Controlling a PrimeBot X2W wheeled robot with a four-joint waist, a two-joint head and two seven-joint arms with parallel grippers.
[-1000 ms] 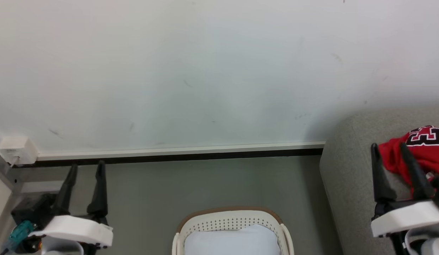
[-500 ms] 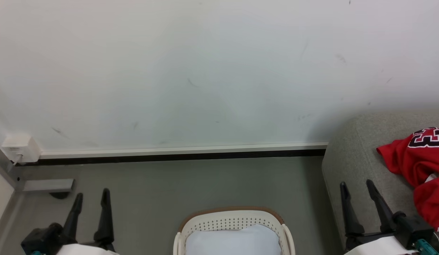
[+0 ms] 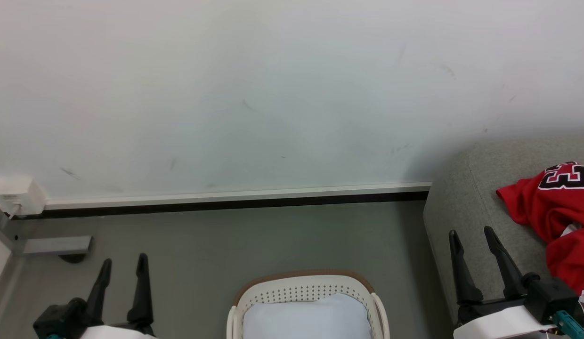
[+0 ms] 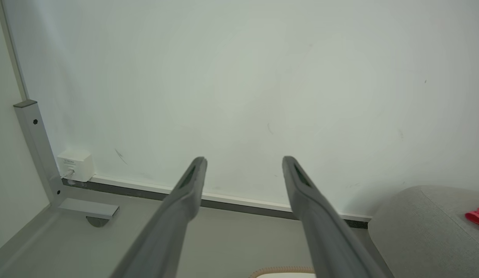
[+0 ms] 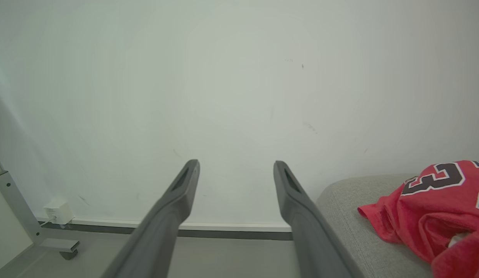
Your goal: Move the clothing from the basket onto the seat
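Note:
The red clothing [image 3: 558, 212], a jersey with black-and-white numbers uppermost, lies bunched on the grey seat [image 3: 466, 197] at the right; the jersey [image 5: 436, 204] and seat [image 5: 351, 216] also appear in the right wrist view. A red edge of the clothing [image 4: 478, 216] peeks in on the seat [image 4: 421, 220] in the left wrist view. The cream basket [image 3: 307, 294] stands at bottom centre and holds a pale white pad [image 3: 306, 320]. My right gripper [image 3: 471, 233] is open beside the seat's front, left of the clothing, holding nothing. My left gripper [image 3: 124, 261] is open over the floor, left of the basket.
A white wall with a dark baseboard [image 3: 226, 203] runs behind the grey floor. A white socket box [image 3: 14, 195] and a grey metal foot with a caster [image 3: 61, 247] stand at the far left.
Both grippers have dropped lower in the head view; the right one has drawn back from the jersey on the seat to the seat's front. Over the last half second almost nothing moved.

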